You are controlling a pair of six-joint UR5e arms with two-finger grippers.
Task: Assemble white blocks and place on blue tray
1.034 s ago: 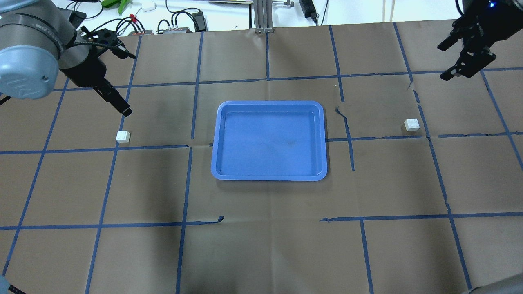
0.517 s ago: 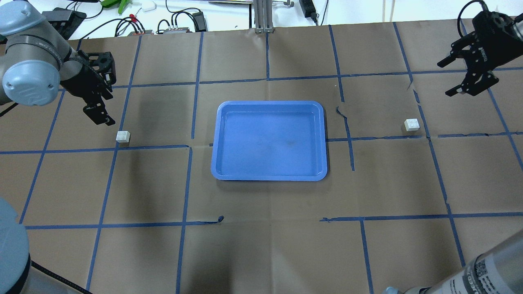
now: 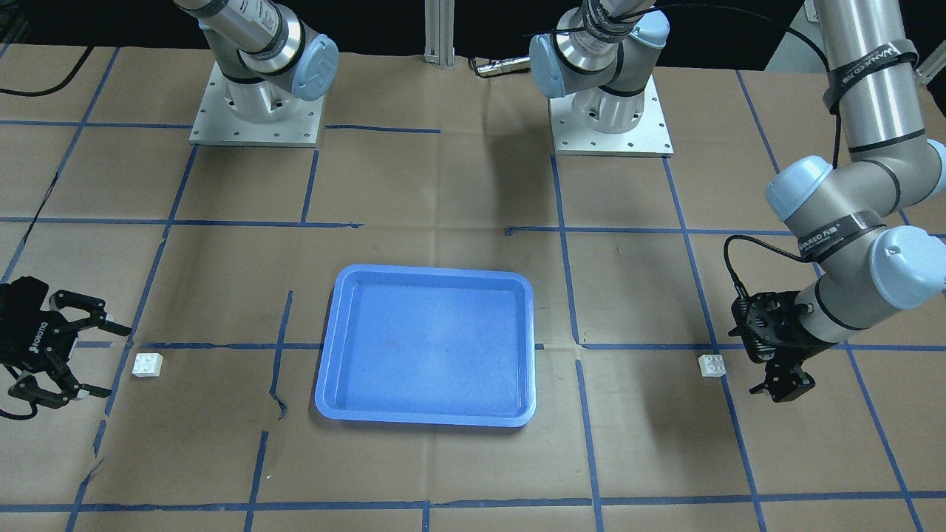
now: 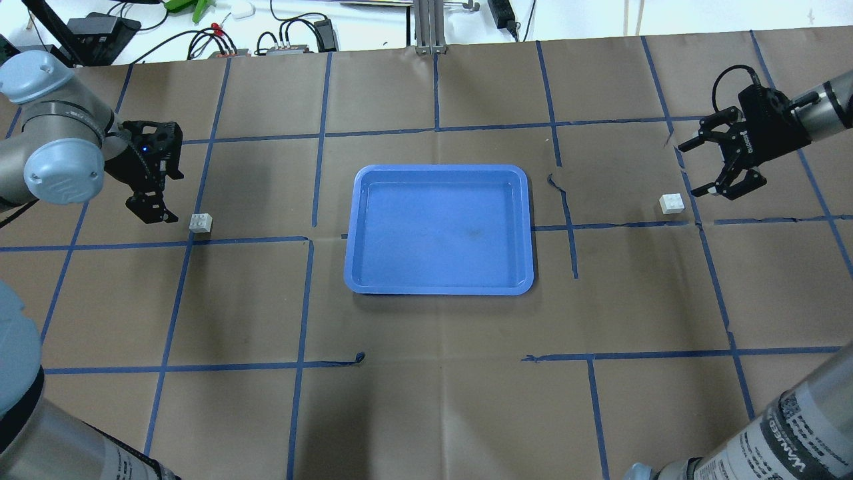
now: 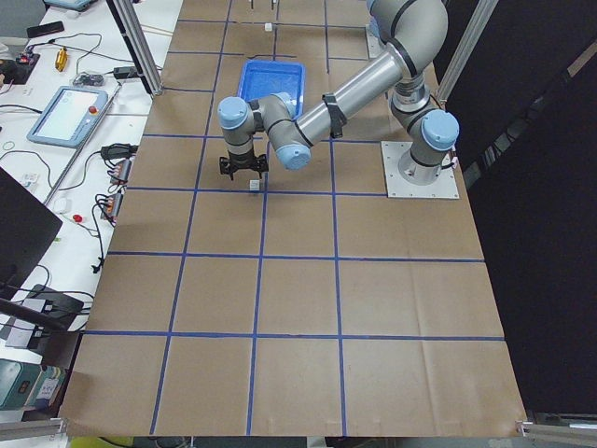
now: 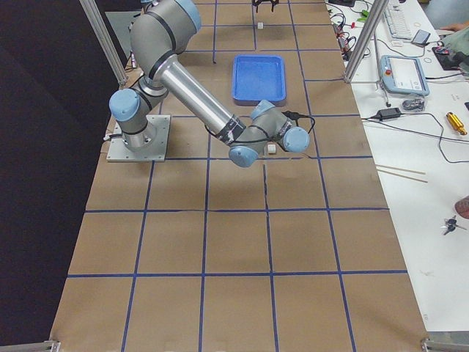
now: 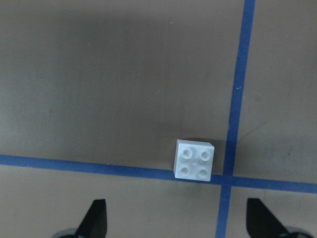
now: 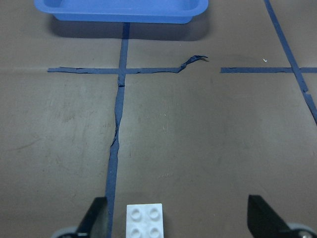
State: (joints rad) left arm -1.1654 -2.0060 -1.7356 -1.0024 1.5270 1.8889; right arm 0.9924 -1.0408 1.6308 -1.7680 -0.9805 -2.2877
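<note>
The blue tray [image 4: 440,230] lies mid-table, empty; it also shows in the front view [image 3: 427,343]. One white block [image 4: 200,222] sits studs up to the tray's left, and shows in the left wrist view [image 7: 195,159] and the front view [image 3: 712,365]. My left gripper [image 4: 166,197] is open just beside it, apart from it [image 3: 776,380]. The other white block [image 4: 672,203] sits to the tray's right, studs up [image 8: 144,220] [image 3: 148,364]. My right gripper [image 4: 693,168] is open, low, just behind and to the right of it [image 3: 111,360].
Brown paper with blue tape lines covers the table. Cables and small devices [image 4: 280,40] lie beyond the far edge, with a metal post [image 4: 430,27] at the back middle. The tray's edge [image 8: 121,12] shows far ahead in the right wrist view.
Both arms have come down and in toward their blocks. The left gripper now hangs beside the left block. The right gripper has swung down and left, close to the right block.
</note>
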